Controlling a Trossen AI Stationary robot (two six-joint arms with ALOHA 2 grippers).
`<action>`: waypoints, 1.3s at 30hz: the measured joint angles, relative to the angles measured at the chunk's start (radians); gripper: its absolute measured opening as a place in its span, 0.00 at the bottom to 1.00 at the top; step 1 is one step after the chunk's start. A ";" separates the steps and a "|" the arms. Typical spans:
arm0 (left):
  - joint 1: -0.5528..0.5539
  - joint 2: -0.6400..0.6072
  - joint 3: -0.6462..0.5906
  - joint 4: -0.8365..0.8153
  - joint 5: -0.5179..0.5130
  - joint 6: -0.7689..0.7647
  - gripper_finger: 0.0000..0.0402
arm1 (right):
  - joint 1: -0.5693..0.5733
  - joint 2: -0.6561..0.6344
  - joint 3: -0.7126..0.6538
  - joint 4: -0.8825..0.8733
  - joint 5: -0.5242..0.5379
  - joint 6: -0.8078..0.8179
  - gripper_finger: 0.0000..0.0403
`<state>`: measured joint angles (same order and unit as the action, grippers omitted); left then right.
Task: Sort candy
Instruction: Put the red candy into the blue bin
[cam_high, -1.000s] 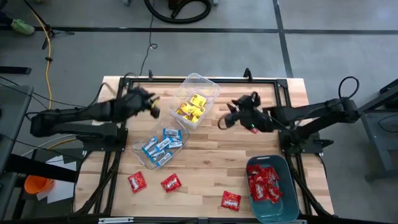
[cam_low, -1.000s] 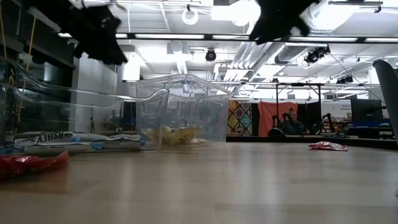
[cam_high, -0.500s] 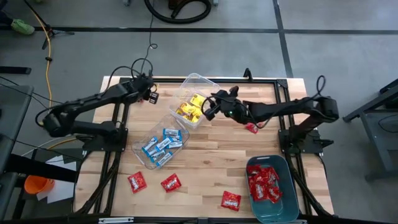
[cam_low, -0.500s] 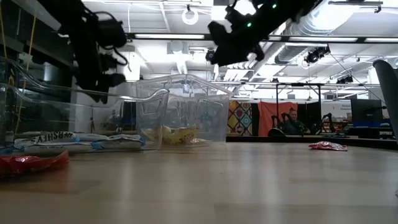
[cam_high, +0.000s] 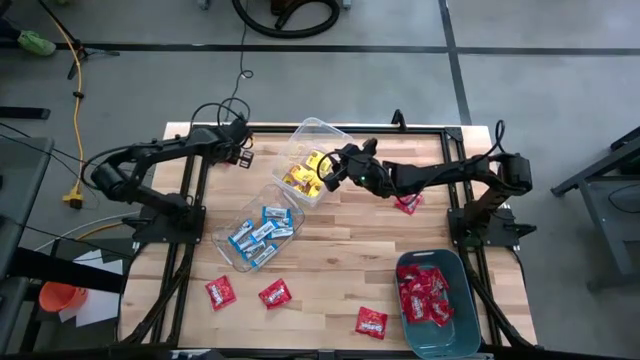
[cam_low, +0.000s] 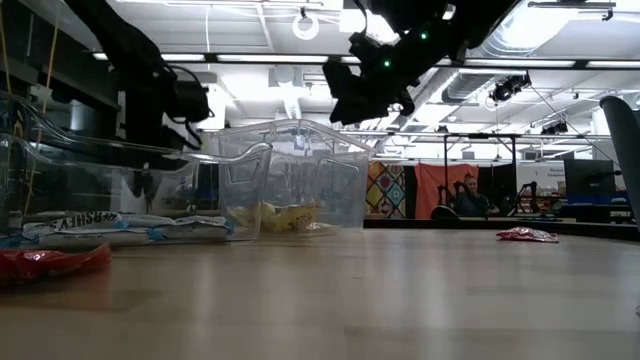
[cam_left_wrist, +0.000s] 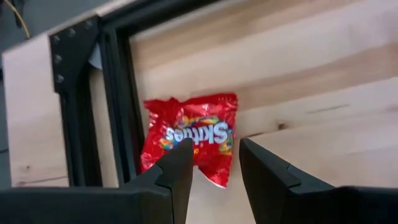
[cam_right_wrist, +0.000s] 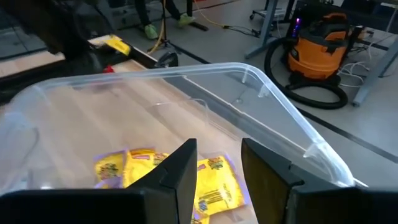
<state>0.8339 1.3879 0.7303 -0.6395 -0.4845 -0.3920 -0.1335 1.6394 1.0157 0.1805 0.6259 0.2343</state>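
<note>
Red candy packet (cam_left_wrist: 189, 138) lying at the table's (cam_high: 340, 255) far left edge.
Left gripper (cam_left_wrist: 211, 163) is hovering over it, fingers parted; right gripper (cam_right_wrist: 217, 163) is hanging, fingers parted, above the clear tub (cam_high: 316, 160) holding yellow packets (cam_right_wrist: 214, 183).

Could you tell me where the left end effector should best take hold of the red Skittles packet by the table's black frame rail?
Probably the packet's free edge on the wood side, coming straight down. It lies flat with its other edge against the black frame rail, and the left end effector is already open above it.

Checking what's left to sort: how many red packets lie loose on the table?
5: three along the near edge, one beside the right arm, one under the left tool. Others may be hidden.
</note>
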 joint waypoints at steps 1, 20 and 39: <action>0.005 0.015 0.000 0.001 0.004 0.000 0.29 | 0.001 0.000 0.000 0.006 -0.002 -0.001 0.30; 0.038 0.171 0.001 0.068 0.001 0.002 0.29 | 0.003 0.000 0.000 -0.004 -0.036 0.000 0.30; 0.033 0.163 0.000 0.046 0.011 0.083 0.01 | 0.005 -0.001 0.000 -0.014 -0.036 -0.008 0.30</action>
<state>0.8672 1.5510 0.7303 -0.5934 -0.4739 -0.3094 -0.1284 1.6385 1.0157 0.1664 0.5896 0.2264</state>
